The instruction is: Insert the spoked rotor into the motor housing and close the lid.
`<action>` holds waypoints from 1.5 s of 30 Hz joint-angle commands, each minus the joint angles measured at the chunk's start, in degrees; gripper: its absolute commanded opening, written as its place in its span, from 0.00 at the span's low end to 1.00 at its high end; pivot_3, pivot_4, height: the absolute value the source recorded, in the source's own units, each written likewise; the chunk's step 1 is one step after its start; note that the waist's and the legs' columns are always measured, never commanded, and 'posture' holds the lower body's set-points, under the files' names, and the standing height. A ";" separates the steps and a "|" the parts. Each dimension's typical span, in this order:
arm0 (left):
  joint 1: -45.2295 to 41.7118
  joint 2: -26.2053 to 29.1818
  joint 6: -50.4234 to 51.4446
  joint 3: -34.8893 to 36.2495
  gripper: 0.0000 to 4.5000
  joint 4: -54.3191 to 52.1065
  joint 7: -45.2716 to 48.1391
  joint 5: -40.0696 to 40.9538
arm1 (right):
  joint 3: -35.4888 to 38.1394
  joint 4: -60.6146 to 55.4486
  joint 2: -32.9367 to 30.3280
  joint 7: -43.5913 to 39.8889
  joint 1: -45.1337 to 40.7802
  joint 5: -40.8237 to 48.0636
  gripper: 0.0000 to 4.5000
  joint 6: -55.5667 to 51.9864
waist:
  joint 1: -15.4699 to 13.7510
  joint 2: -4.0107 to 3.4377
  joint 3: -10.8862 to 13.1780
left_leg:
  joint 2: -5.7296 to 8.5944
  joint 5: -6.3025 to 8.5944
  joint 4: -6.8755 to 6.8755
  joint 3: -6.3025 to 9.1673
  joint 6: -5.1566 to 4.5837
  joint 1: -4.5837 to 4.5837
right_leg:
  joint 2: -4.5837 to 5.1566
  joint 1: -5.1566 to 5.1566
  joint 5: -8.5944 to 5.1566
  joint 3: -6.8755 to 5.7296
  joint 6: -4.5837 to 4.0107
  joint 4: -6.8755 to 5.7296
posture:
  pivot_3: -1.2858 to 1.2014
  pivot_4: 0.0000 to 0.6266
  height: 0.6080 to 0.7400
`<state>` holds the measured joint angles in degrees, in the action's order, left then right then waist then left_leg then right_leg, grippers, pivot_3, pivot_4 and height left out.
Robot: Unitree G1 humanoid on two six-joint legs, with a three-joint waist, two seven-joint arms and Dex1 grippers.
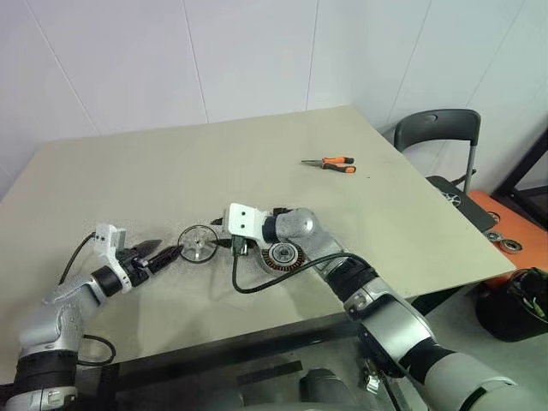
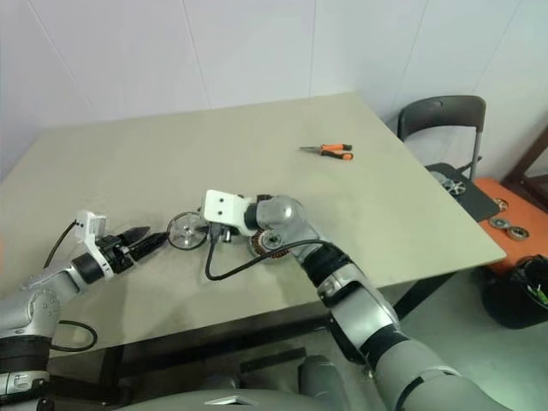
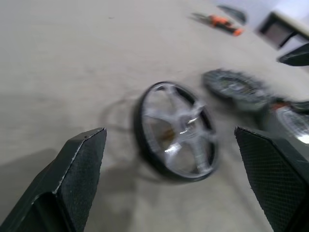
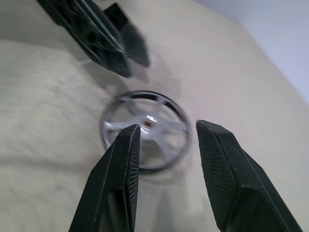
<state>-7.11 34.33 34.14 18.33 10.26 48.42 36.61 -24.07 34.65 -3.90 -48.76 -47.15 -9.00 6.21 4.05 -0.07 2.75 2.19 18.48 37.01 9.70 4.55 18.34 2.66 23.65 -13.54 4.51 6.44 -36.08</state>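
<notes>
Orange-handled pliers [image 1: 330, 163] far across the table [image 1: 171, 163], chair [image 1: 438, 128] beyond.

Beige table [image 1: 171, 163] seen before pale wall [image 1: 214, 60]. Orange-handled pliers [image 1: 330, 163] laid flat on table's far right part, well apart from other things. Dark grey chair [image 1: 435, 128] placed beyond table's right edge, back upright. Orange tray [image 1: 505, 224] seen low beside chair, two round metal parts [image 1: 505, 241] lying on it. Black bin [image 1: 512, 301] set on floor at lower right.
</notes>
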 commanded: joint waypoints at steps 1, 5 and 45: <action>-1.41 -1.23 3.44 -0.36 1.00 -0.44 0.58 2.21 | 2.82 -5.93 -1.63 0.82 1.46 1.86 0.43 -3.20 | -0.02 0.00 0.00 | 0.00 0.00 0.00 0.00 0.00 0.00 | 0.00 0.00 0.00 0.00 0.00 0.00 | 0.52 0.00 1.00; -2.71 -3.05 4.12 -0.83 1.00 2.18 -0.29 1.38 | 3.89 -10.37 -3.47 1.06 4.20 2.33 0.43 -6.90 | -0.06 0.01 0.00 | 0.00 0.00 0.00 -0.01 0.00 0.00 | 0.00 0.00 0.00 0.00 0.00 0.00 | 0.52 0.00 1.00; 2.29 -15.68 23.99 12.14 1.00 -6.18 -24.35 20.49 | 5.00 -14.36 -4.87 3.97 6.59 4.05 0.43 -12.61 | -1.06 -0.01 -0.03 | 0.00 -0.06 0.02 -0.02 0.10 -0.23 | 0.02 -0.33 -0.01 -0.01 0.01 0.09 | 0.52 0.00 1.00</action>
<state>-3.89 19.68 58.81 31.30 3.97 25.84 57.54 -19.88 21.60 -9.07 -45.02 -39.44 -5.91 -7.14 2.99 -0.07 2.72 2.19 18.40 37.04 9.69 4.68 18.09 2.67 23.30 -13.55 4.50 6.47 -35.99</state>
